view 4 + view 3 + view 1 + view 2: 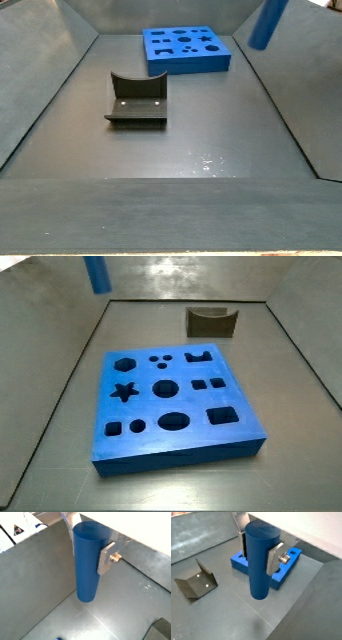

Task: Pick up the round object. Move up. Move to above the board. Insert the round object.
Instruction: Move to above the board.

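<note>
My gripper (90, 548) is shut on the round object (87, 574), a plain blue cylinder peg. Silver fingers (105, 558) clamp it near its top, and it hangs upright, clear of the floor. In another wrist view the gripper (259, 552) holds the peg (262, 579) in front of the board (240, 561). In both side views only the peg shows, raised at the frame's edge (95, 272) (270, 24). It is beside the board and not over it. The board (171, 401) (187, 48) is a thick blue slab with dark shaped holes, lying flat.
The dark fixture stands on the grey floor apart from the board, seen in both side views (211, 322) (136, 100) and in a wrist view (196, 582). Sloping grey walls (54, 386) enclose the floor.
</note>
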